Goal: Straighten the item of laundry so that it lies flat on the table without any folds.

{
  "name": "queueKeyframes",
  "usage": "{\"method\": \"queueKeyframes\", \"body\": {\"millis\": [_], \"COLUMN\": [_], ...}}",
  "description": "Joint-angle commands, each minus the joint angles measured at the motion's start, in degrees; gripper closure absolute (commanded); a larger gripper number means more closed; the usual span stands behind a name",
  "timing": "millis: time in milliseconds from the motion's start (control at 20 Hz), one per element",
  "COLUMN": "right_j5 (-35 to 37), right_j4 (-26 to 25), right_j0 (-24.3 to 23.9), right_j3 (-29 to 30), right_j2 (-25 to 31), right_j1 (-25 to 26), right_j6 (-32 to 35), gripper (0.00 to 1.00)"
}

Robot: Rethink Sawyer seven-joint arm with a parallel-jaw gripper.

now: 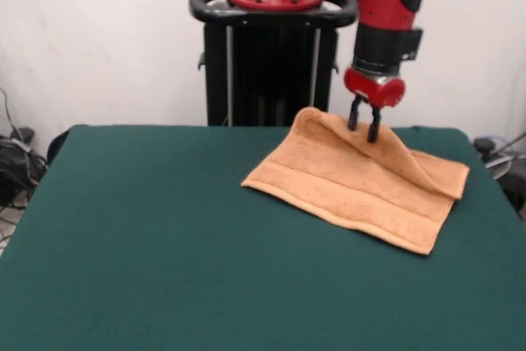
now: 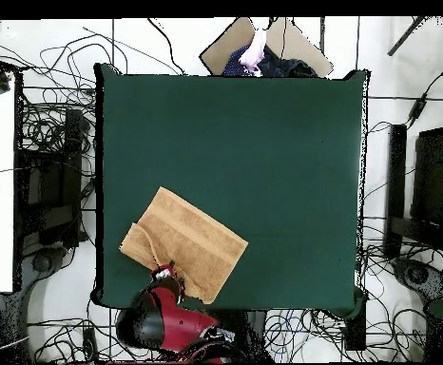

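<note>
Status: my black two-fingered pincer (image 1: 364,131) was clamped on a raised ridge of the small orange-tan terry-cloth towel (image 1: 362,182), at the towel's 12 o'clock edge in the front view. The fingers looked nearly together with cloth pinched between them, so I read it as gripping the towel.

Towel sat on the wide dark green felt-covered desk (image 1: 164,228), toward 2 o'clock from the desk's centre in the front view. In the overhead view it lay at about 7 o'clock (image 2: 182,244), close to that desk corner (image 2: 292,143), just beside my red arm.

Done so far, by my estimate: most of the towel lay spread and flat, with one band stripe showing along the near hem.

Left: the far portion was folded forward over itself. The flap draped from my grip down toward 4 o'clock and covered part of the flat layer. That fold had to be pulled back toward 12 o'clock and laid down. Only then release.

Rough call: past halfway, one fold outstanding.
</note>
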Motion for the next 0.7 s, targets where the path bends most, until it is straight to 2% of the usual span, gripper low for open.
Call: {"method": "queueKeyframes", "body": {"millis": [50, 700], "right_j5": [6.33, 0.76], "right_j4": [-1.30, -0.68], "right_j0": [9.59, 12.60], "right_j3": [-4.12, -4.10], "right_j2": [-7.05, 2.71], "right_j1": [0.61, 10.31], "right_j6": [-6.39, 10.60], "gripper": [0.00, 0.00]}}
